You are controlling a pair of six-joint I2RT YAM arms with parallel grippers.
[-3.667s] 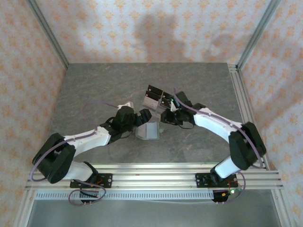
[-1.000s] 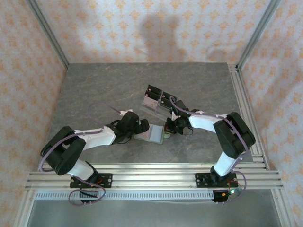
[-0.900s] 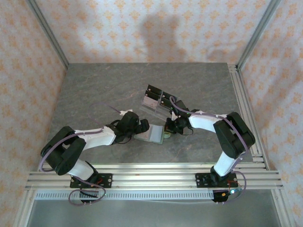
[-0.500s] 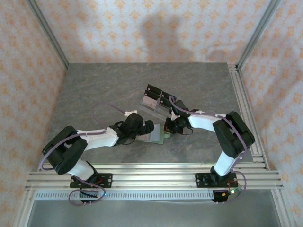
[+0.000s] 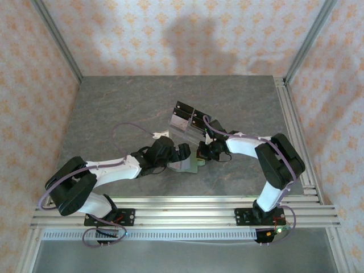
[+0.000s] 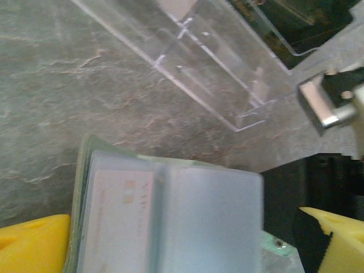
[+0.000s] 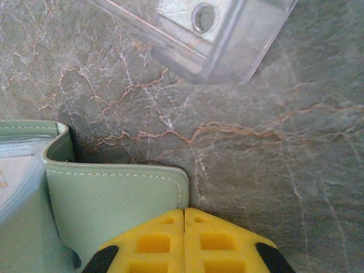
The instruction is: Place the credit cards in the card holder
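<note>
Card holder [image 7: 114,199] lies open on the grey marbled table [image 5: 114,108], near the middle and between the two grippers. Its clear inner sleeves face up, and one pale credit card [image 6: 116,210] sits inside the left sleeve, print faint and unreadable. The green flap with stitched edge points toward the right arm.

Right gripper [image 7: 183,213] - jaws clenched tight together, yellow tips at the flap's rounded edge. Can't tell whether they pin the flap or just touch it.

Left gripper [image 5: 181,153] - jaws spread wide and released, holding nothing, one yellow finger [image 6: 34,244] at each side of the open holder.

Clear stand [image 5: 183,122] with black tops sits just beyond the holder, apart from it, tilted on the table.
</note>
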